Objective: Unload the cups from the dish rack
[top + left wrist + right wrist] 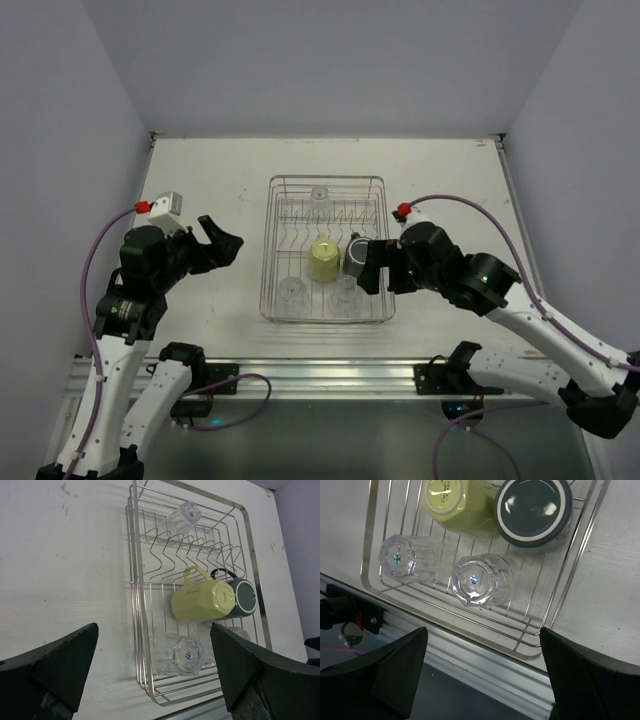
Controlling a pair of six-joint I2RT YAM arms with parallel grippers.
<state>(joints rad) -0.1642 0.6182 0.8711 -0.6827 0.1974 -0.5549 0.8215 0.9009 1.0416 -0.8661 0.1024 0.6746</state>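
Five cups (324,259) drain base-up inside the dish rack (271,250), with the left gripper (222,245) wide open and empty at its nine o'clock and the right gripper (365,265), equally spread and empty, at three o'clock, apparently poised for the front right clear tumbler.

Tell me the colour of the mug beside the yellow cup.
The mug is dark grey with a pale ring; clearest from the right wrist.

Silver wire rack (326,178) on the off-white table (210,170), and there's the pale yellow cup (465,505) beside a dark grey mug (534,511) with a white ring round its base, clear tumblers (482,579) flashing tiny blue dots, purple cables (452,197) with red tips.
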